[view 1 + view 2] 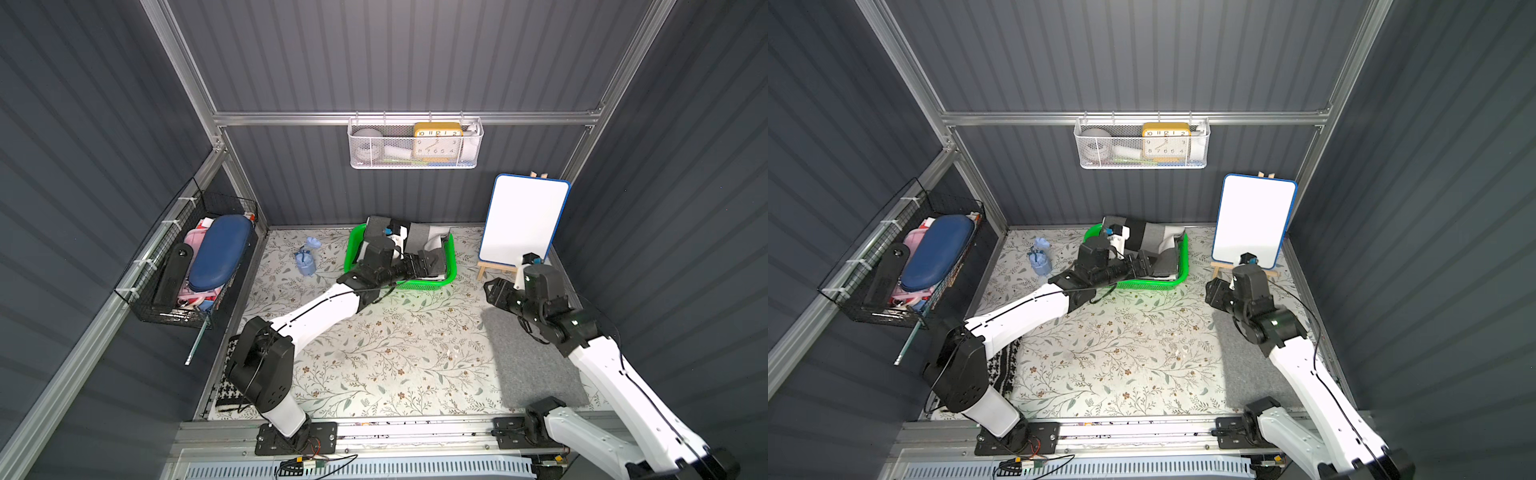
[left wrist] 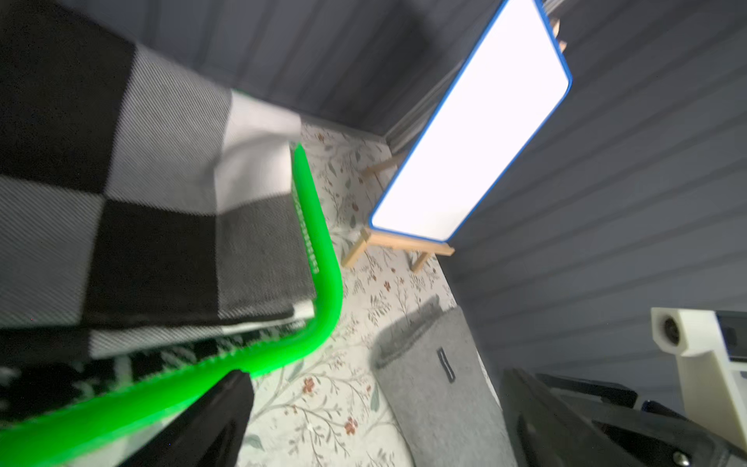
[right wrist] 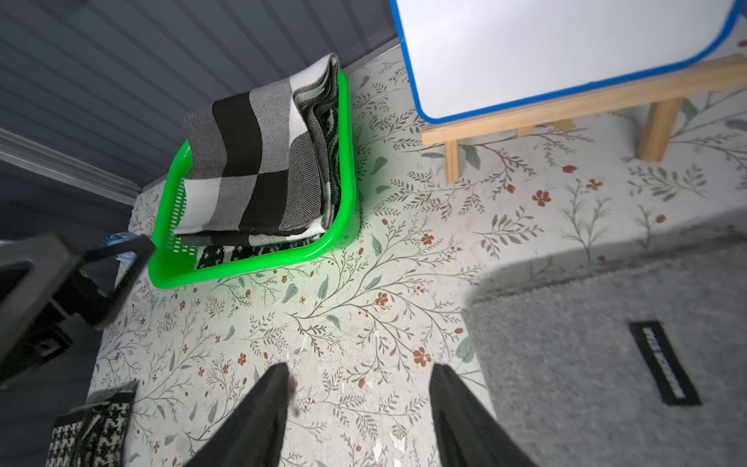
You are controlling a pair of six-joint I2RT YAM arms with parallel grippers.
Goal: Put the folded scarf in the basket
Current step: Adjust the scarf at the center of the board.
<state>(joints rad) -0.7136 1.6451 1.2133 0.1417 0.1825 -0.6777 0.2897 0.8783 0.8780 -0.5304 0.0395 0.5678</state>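
Observation:
The folded scarf (image 1: pixel 415 239) (image 1: pixel 1152 237), checked in black, grey and white, lies in the bright green basket (image 1: pixel 419 284) (image 1: pixel 1154 284) at the back of the table. Its far end rides up over the back rim. Both wrist views show the scarf (image 2: pixel 153 202) (image 3: pixel 258 170) stacked inside the basket rim (image 2: pixel 323 250) (image 3: pixel 242 267). My left gripper (image 1: pixel 430 262) (image 1: pixel 1148 262) (image 2: pixel 376 404) hangs over the basket's front right part, open wide and holding nothing. My right gripper (image 1: pixel 494 293) (image 1: pixel 1214 291) (image 3: pixel 359 372) stands open above the table, right of the basket, also holding nothing.
A whiteboard on a wooden easel (image 1: pixel 523 220) stands at the back right. A grey mat (image 1: pixel 532 361) lies under the right arm. A small blue pouch (image 1: pixel 306 259) sits left of the basket. A houndstooth cloth (image 1: pixel 226 374) lies at the front left. Wire baskets hang on the walls.

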